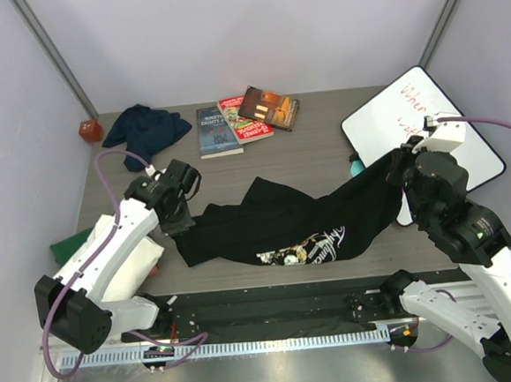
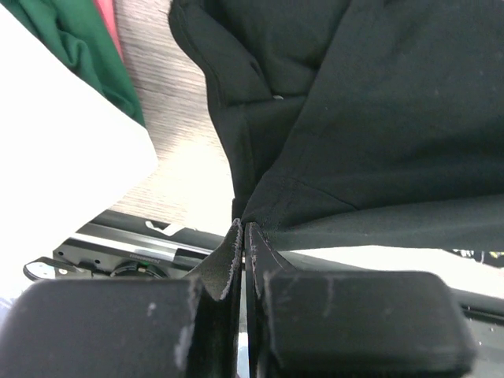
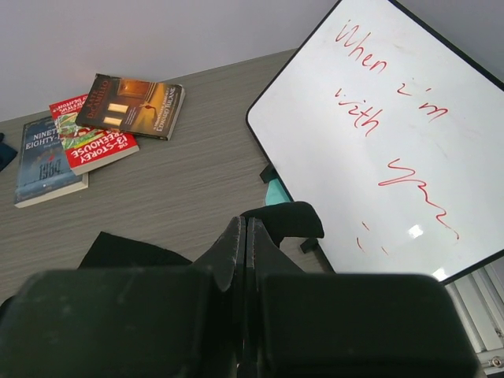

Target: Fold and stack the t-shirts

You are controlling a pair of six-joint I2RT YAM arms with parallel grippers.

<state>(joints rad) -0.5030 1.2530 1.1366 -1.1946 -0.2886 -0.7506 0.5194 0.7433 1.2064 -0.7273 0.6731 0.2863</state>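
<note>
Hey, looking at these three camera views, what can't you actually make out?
Top view: folds hide most of the print on the black t-shirt.
Top view: the left arm covers much of the white shirt and green shirt.
Top view: the right arm covers part of the whiteboard; titles on the books are too small.
Right wrist view: the body of the right tool hides how much black cloth it pinches.

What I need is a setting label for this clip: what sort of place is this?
Probably a robotics lab test cell, not a home: plain pale walls box in the table, the left arm and right arm are bolted to a metal rail, and books and a whiteboard lie about as props.
</note>
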